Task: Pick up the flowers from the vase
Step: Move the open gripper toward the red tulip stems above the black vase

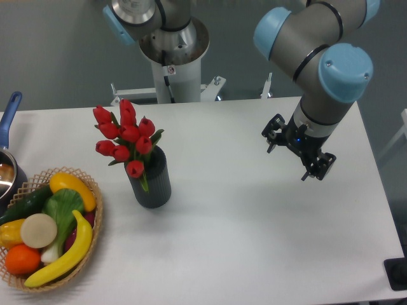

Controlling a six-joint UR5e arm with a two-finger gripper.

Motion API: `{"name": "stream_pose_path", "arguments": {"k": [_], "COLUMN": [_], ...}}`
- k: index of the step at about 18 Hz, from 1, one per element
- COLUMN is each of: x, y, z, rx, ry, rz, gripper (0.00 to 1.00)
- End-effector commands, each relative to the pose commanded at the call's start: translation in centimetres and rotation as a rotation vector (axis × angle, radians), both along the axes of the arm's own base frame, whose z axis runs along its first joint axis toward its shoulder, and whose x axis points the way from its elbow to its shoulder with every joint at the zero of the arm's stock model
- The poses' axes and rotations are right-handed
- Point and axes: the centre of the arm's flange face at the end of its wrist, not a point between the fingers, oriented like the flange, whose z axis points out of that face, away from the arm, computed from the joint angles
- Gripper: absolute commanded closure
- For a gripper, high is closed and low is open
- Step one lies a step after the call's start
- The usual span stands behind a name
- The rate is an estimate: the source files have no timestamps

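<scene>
Arm pose: my arm enters from the upper right of the frame, grey links with pale blue joint caps, elbow bent so the wrist points down and toward the lower left. My jaws [292, 157] hang above the white bench [254, 241] at right of centre, apart from every object. The two black fingers are spread, with open air between them and nothing held. The wrist is tilted, so the left finger [274, 132] sits higher in the frame than the right one.

Containers, left to right:

1. Metal pot [7, 175] at the far left edge, mostly cut off by the frame. Its blue handle [7, 115] rises toward the upper right. Contents cannot be made out.

2. Wicker basket [96, 219] at lower left, just beside the pot. It holds plastic produce: a yellow banana, a yellow pepper, an orange, a pale round onion, a dark green cucumber, leafy greens.

3. Vase [155, 184], left of centre, upright on the bench, dark and ribbed, near the basket without touching it. The flowers [125, 135] stand in it: a bunch of red tulip buds on green stems, leaning a little toward the upper left, one bud drooping over the rim at the front. They are well apart from my jaws.

Behind the bench, top centre, a white pedestal [175, 60] carries my base.
</scene>
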Motion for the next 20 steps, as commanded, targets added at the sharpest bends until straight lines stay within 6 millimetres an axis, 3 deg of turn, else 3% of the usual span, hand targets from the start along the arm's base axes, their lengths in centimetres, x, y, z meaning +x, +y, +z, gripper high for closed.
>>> {"name": "stream_pose_path", "arguments": {"k": [4, 8, 14, 20], "x": [1.0, 3.8, 8.5, 13.1], "y": [0.4, -0.3, -4.8, -6.1], "z": [0.4, 0.3, -1.3, -2.2], "rx": [0.013, 0.125, 0.253, 0.306], "ry": [-0.008, -0.032, 0.075, 0.026], "rz": [-0.003, 0.14, 0.176, 0.172], "gripper": [0.0, 0.0, 0.0, 0.0]}}
